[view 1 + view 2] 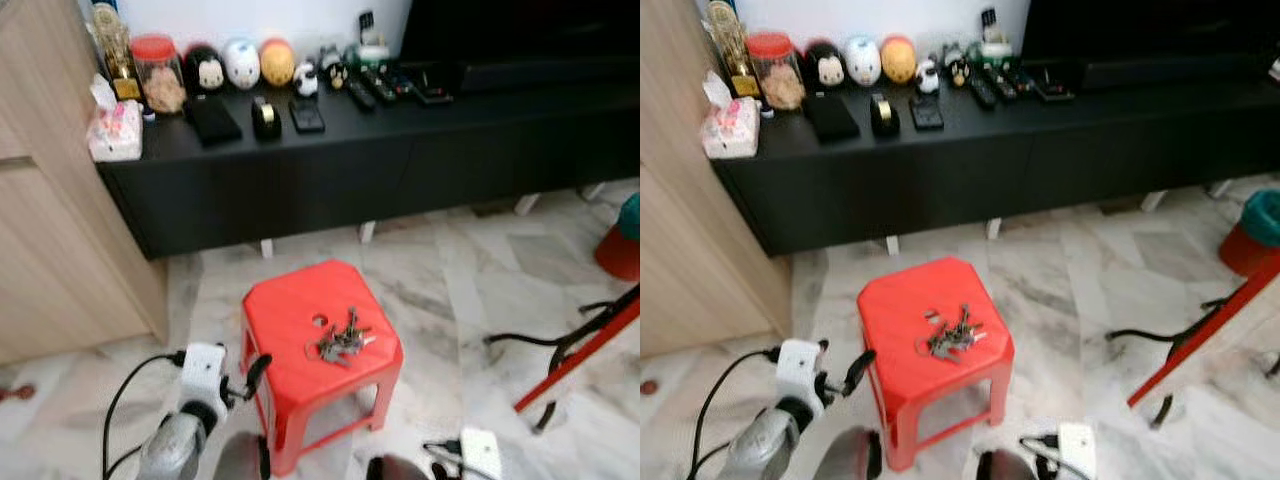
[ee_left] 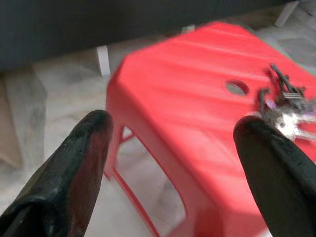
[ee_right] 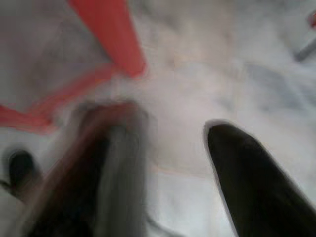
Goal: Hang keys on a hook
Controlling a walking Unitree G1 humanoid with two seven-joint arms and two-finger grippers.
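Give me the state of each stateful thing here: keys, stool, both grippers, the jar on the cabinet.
keys: lying loose on the stool, not held
red stool: upright on the floor
left gripper: open, beside the stool, short of the keys
right gripper: open, low over the floor
jar: upright, red lid on

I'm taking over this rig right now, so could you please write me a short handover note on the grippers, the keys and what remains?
Left gripper: open, empty, low beside the left edge of the red plastic stool.
Right gripper: open, empty, down near the marble floor; its view is blurred.
Bunch of metal keys: lying on the stool's top, near its small round hole, untouched.
Done: nothing picked up yet.
Left: grasp the keys, find a hook, hang them.
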